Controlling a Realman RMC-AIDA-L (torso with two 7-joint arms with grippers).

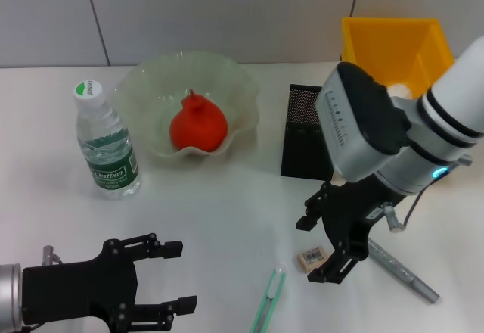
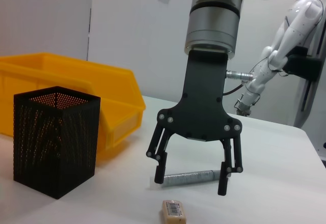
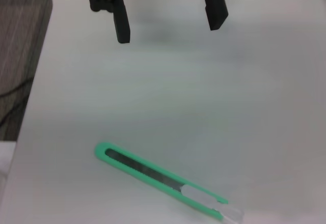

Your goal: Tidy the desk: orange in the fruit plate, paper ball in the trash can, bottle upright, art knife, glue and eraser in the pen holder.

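Far left, low over the white table point(image 1: 227, 219): the left gripper point(image 1: 175, 276), black fingers spread apart and empty, idle. Just beyond, the small clear plastic water bottle point(image 1: 106, 142) with green label and white cap, already upright. Next along, the wide pale green translucent fruit plate point(image 1: 242, 98) with wavy rim, cradling the red-orange round orange point(image 1: 198, 123) with its pointed tip. At the front edge near centre, the slim green and white art knife point(image 1: 267, 301), flat on the table, untouched. Further right, the tall black metal mesh pen holder point(image 1: 306, 132), with the bright yellow rectangular trash can point(image 1: 393, 42) behind it and something white showing just inside, probably the paper ball point(image 1: 399, 88). Below, the right gripper point(image 1: 316, 249), fingers wide apart and pointing down, poised above the table between two stationery pieces: the tiny tan rectangular eraser point(image 1: 311, 258) with printed label just in front, and the slender silver-grey glue stick point(image 1: 401, 271) lying to the right. Judged step: stationery into the holder, eraser or glue first, unclear which. Next move likely a short descent, centring over the chosen piece, then closing squarely; small, low eraser liable to slip.
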